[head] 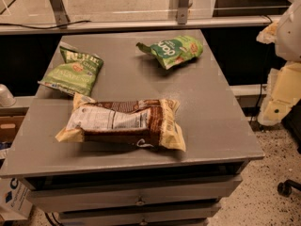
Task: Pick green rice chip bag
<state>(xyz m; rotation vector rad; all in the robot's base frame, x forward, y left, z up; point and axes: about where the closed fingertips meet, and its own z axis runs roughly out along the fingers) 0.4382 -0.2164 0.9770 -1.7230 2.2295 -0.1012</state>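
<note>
Camera view shows a grey table (211, 117) with three snack bags on it. The green rice chip bag (171, 51) lies toward 1 o'clock from the table's middle, close to the far edge. It is puffy, its white lettering faces up, and its crimped end points toward 9 o'clock. It lies well apart from the flatter yellow-green bag (73, 72) at 10 o'clock and from the large brown-and-cream bag (124, 124) at 6 o'clock.

The gripper (281, 95) appears to be among the pale parts at the right edge of the view, at about 3 o'clock, off the table and well apart from the target. Its fingers are wide apart.

The step in hand is the reach. A good approach would bring the gripper in over the table's right edge and then down onto the fattest part of the bag. It should close across the short width, not along the length. The film will likely be slippery and give under pressure, so a low, centred bite seems safer than pinching a corner. The far edge is near, so any push should not run toward 12 o'clock.
</note>
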